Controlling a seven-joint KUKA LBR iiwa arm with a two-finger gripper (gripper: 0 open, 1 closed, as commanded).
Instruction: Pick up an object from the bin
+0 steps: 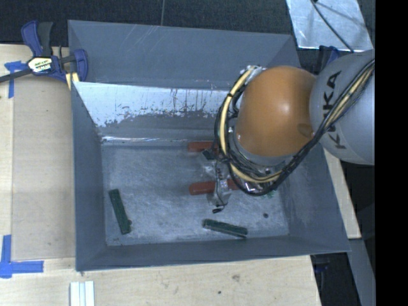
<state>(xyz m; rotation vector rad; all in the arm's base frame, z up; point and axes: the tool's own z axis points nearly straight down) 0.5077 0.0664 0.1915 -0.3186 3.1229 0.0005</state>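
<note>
A red-brown piece (201, 188) is seen beside the gripper (220, 196), whose opening cannot be told, a dark green bar (224, 228) near.

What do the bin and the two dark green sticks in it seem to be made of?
Bin: likely sheet metal, dull grey, scratched, pale sheen on its back wall. Left stick and front stick: matte dark green, perhaps plastic or rubber.
</note>
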